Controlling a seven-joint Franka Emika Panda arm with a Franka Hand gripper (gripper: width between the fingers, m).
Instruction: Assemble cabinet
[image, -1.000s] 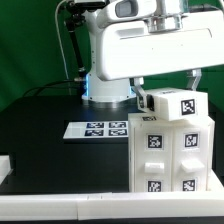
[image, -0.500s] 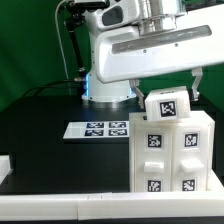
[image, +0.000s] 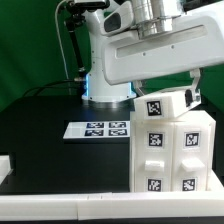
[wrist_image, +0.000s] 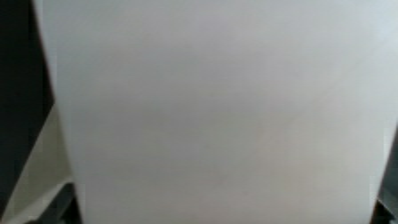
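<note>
1. A black table (image: 45, 150) is recorded as the surface under the whole scene; its top is dark and matte.
2. The marker board (image: 98, 129) is found lying flat on the table, near the middle of the exterior view. Several black-and-white tags are printed on it.
3. A green backdrop (image: 30, 50) is noted behind the table.
4. A white strip (image: 60, 207) is seen along the table's near edge.
5. A small white object (image: 4, 166) is cut off at the exterior view's left edge; its kind cannot be determined.
</note>
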